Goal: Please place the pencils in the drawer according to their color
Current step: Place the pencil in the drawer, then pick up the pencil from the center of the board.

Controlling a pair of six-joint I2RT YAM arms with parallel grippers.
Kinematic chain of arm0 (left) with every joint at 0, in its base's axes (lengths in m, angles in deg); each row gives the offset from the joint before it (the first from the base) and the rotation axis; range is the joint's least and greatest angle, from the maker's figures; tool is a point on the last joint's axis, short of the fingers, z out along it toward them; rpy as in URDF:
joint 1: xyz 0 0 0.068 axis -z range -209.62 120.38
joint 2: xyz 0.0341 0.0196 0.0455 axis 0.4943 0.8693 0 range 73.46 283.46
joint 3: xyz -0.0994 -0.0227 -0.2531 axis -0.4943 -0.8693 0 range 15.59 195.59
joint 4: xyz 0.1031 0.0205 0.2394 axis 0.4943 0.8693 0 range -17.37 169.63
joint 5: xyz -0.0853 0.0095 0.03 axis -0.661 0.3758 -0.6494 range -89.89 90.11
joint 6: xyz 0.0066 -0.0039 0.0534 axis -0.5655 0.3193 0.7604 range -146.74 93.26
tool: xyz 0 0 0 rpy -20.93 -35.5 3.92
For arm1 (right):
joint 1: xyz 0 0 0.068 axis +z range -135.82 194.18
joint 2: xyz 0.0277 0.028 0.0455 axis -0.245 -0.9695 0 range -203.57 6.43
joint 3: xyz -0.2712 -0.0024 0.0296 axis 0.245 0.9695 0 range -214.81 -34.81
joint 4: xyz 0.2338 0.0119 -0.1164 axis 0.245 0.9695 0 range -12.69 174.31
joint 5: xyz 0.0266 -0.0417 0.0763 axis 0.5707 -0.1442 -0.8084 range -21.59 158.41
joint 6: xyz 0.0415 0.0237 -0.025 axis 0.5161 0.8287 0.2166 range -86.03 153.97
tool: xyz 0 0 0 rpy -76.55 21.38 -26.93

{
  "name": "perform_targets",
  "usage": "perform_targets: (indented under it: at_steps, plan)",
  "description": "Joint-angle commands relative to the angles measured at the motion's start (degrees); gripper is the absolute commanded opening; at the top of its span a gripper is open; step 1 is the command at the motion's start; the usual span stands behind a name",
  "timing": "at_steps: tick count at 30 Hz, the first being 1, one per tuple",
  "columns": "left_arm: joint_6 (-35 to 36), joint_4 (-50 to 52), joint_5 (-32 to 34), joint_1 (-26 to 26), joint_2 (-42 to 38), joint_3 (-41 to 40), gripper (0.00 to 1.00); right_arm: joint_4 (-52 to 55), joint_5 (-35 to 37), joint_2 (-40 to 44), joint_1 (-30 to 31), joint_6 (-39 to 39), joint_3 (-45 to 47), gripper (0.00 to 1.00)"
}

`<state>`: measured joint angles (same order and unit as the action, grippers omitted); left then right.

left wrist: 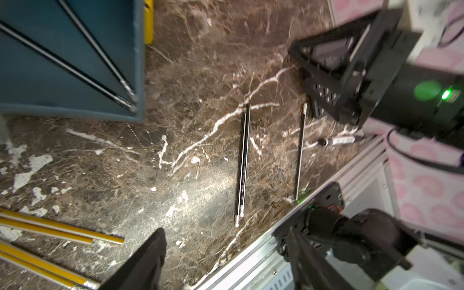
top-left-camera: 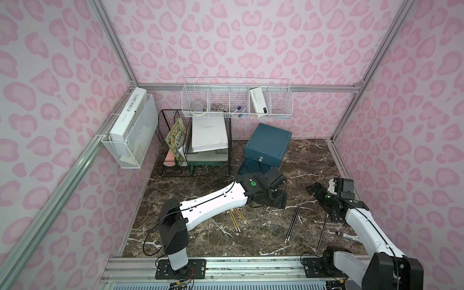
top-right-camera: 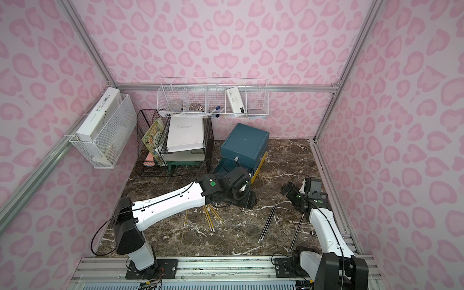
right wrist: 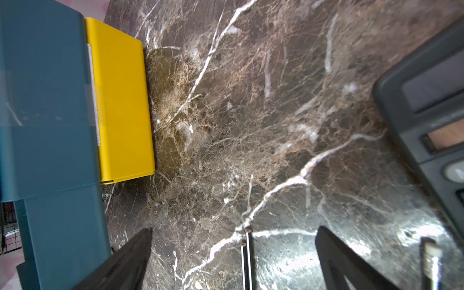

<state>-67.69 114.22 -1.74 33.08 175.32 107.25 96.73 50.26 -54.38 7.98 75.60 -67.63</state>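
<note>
Right wrist view gives the relation that matters. The far tips of the pair of black pencils (right wrist: 247, 253) lie on the marble tabletop (right wrist: 251, 113), between the fingers of the right gripper (right wrist: 236, 229). The pair's long axis runs back toward that wrist, so the jaws straddle it crosswise, as a grasp would want. Those jaws stand fully apart and hold nothing. Whether the fingers touch the marble cannot be told. A calculator (right wrist: 426, 113) sits close beside one finger.

In both top views the pair has one end toward the front edge and the other aimed at the right gripper. A single black pencil (top-left-camera: 322, 232) lies near it, closer to the right arm. The right arm is plainly the nearer to the single one.

The left gripper (left wrist: 226, 232) hangs just in front of the open teal drawer (left wrist: 139, 62), its jaws well apart and empty, with nothing touching them. Several stowed black pencils (left wrist: 75, 57) lie inside that drawer. The yellow pencils (left wrist: 50, 233) lie on the marble under the left arm.

The drawer cabinet (top-left-camera: 267, 143) stands behind the loose black pencils and toward the left arm's side. The yellow drawer (right wrist: 120, 100) at its foot sticks out a little.

The next move probably falls to the left arm: go to the pair, close across it, and carry it over to the open teal drawer. A grip too close to an end could let the two pencils droop or splay.
</note>
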Motion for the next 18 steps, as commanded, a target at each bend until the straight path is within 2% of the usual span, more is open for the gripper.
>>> perform_targets:
  at_steps: [1,10,18]
  plan:
    - [6.1,1.8,4.3,2.9,2.7,0.1,0.76,1.0,0.7,1.1,0.0,-0.7,0.9,1.00]
    - [11.8,4.3,3.4,7.0,15.1,6.1,0.75,2.7,1.3,4.2,-0.3,-0.4,2.0,1.00]
    - [13.6,4.7,3.3,7.7,20.0,8.0,0.74,3.7,1.3,4.6,-0.5,-0.9,1.5,1.00]
